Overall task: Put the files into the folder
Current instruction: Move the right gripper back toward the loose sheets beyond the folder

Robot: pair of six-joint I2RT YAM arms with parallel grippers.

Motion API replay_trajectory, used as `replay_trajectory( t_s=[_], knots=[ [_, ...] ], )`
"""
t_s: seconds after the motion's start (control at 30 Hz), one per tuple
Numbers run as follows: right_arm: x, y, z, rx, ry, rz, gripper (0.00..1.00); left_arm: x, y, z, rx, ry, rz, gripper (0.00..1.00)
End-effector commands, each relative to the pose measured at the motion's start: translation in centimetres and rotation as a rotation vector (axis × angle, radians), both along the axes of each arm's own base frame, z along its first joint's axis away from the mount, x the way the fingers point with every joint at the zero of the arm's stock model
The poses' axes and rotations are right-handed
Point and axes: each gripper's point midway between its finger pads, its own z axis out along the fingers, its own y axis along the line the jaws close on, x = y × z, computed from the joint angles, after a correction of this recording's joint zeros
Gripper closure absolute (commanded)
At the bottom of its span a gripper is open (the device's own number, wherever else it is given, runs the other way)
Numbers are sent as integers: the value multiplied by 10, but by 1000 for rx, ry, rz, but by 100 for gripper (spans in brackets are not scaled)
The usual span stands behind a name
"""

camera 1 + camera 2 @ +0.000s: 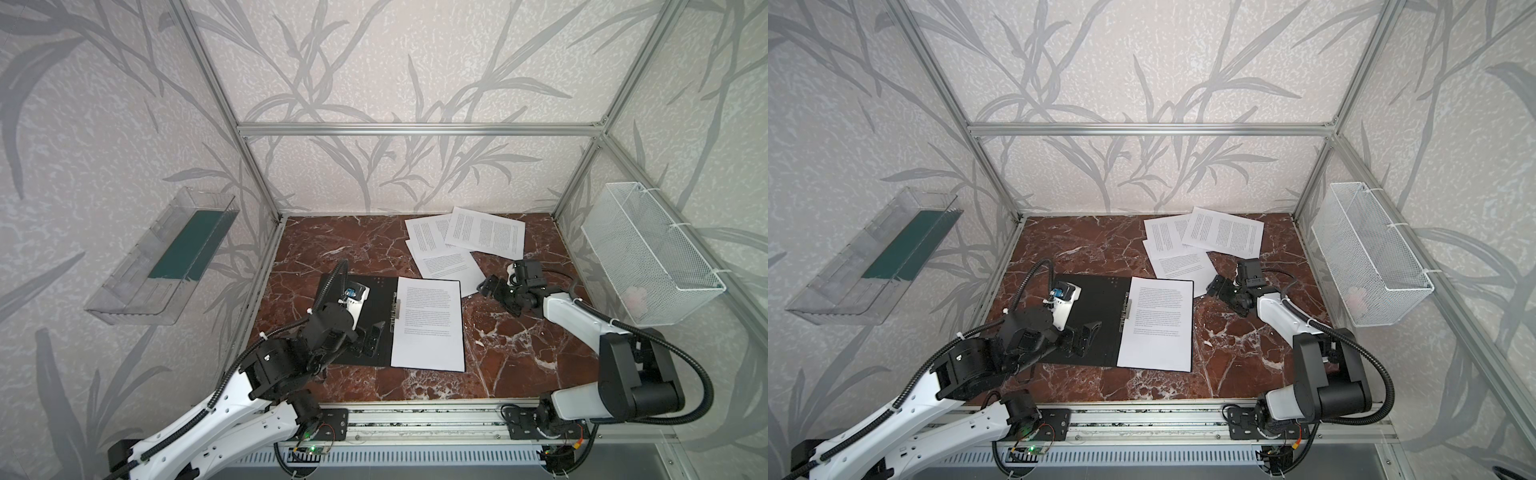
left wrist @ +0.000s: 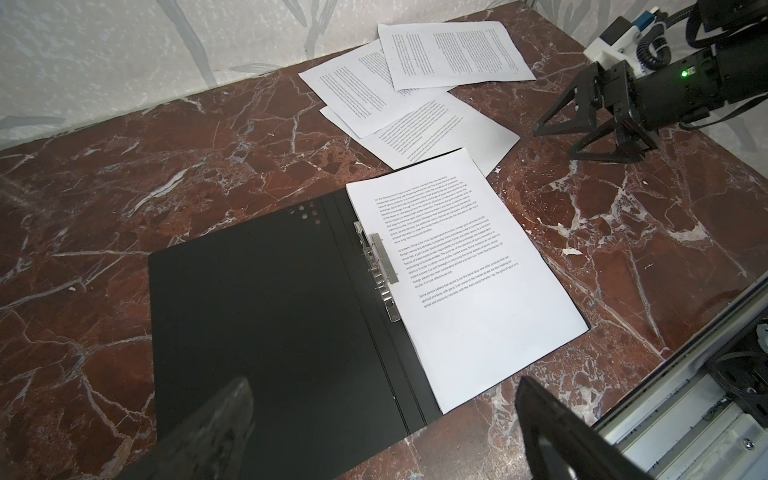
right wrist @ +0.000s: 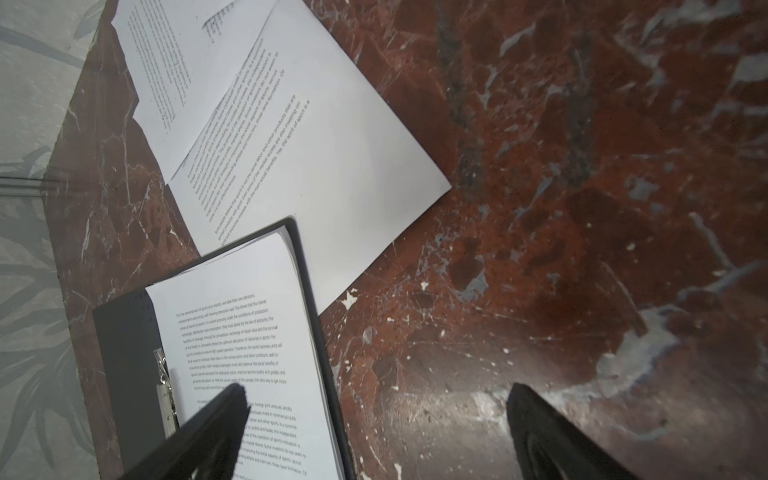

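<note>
The left gripper (image 2: 382, 380) hangs over the near edge of the folder (image 2: 270, 299), its fingers spread wide with nothing between them; they do not touch the black left flap. The folder lies open on the marble table (image 1: 519, 345), with the metal clip (image 2: 380, 270) at its spine and a small stack of filed sheets (image 1: 428, 324) squared on its right half.

Right of that stack and farther back, the loose files (image 1: 457, 245) lie fanned and overlapping. The nearest sheet (image 3: 332, 137) has an edge tucked under the folder's far corner. Beside it the right gripper (image 2: 557, 143) is low over bare marble, fingers fully apart and empty.

The step in hand looks like fetching that nearest sheet:
- Take it by its free corner on the gripper's side.
- Draw it away from the folder before lifting (paper this thin will likely drag its neighbours).
- Press the left flap down so the folder does not slide.
- Lay the sheet flush on the stack
</note>
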Motion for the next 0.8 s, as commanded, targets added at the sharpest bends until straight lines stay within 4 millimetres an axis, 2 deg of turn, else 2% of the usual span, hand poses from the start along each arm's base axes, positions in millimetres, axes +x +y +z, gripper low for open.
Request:
replay_trajectory(
  t_s=[0.0,0.17,0.3,0.37,0.53,0.77],
  knots=[
    [22,13,4,92,-34,15,3,-1,4,-10,29,25,4,1],
    [34,20,-17,155,-12,-16,3,-1,2,-13,36,35,0,1],
    [42,19,-26,166,-10,-52,5,-1,1,-14,36,39,-4,1],
    [45,17,-39,167,7,-78,5,-1,0,-14,35,40,-5,1],
    [53,18,-47,212,-9,-125,5,-1,0,-15,30,46,-10,1],
    [66,24,-46,307,-92,-158,6,-1,-1,-16,27,52,-13,1]
  ],
)
